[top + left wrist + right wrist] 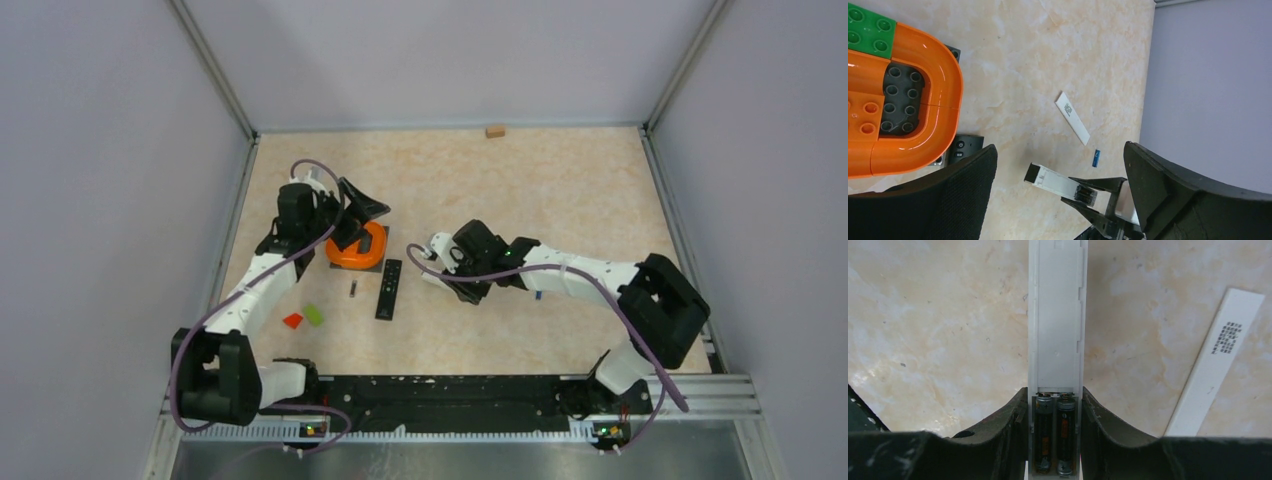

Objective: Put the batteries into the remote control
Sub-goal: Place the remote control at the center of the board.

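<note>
Two slim dark batteries [1043, 437], glossy with orange marks on their sleeves, lie side by side in the open bay of the long white plastic remote [1058, 315]. My right pincer [1054, 396] is clenched on that remote, its matte black fingers [1008, 420] pressing both long edges at the bay. The remote's smooth back runs away from me above the marbled beige tabletop [560, 190].

Just right of it, apart and slanted, lies a flat white cover strip [1215, 365] with a black printed code. A small blue battery [1096, 157] rests near that strip's end, not touching it. Another thin dark battery [353, 289] lies loose just left of a flat black remote [389, 289].

My left pincer [1060, 150] is spread wide, grasping nothing, beside the rounded orange studded plastic piece [943, 85], which carries a green studded brick [868, 32].

A small red block [293, 320] and a green block [314, 314] sit by my left forearm. Beyond both arms the tabletop runs broad to its far edge, where a small tan block [494, 130] sits against the pale wall.
</note>
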`<state>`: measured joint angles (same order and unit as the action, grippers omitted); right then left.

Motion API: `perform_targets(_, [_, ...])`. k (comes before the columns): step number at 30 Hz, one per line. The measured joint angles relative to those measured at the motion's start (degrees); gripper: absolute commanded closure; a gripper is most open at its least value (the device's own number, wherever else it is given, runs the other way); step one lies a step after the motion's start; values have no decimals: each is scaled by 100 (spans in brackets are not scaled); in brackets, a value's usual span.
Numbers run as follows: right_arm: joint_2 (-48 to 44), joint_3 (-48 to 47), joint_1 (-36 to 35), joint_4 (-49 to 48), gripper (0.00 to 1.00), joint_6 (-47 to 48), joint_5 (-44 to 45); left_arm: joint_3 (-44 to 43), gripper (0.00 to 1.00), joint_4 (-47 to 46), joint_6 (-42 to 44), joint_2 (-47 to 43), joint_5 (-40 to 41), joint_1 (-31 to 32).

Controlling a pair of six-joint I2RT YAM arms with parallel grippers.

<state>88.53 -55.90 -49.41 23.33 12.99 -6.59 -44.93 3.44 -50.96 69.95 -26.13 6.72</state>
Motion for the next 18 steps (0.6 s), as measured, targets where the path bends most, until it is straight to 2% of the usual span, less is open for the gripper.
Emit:
perform_targets(5, [404, -4, -44, 267, 89, 166, 66, -20, 1, 7, 79, 164, -155, -28])
perform_targets(11, [612, -190, -48, 522, 83, 339, 111, -44, 1, 7, 164, 199, -269, -63])
perform_targets(18, [756, -317, -48, 678, 69, 400, 120, -116, 1, 7, 173, 319, -535, -66])
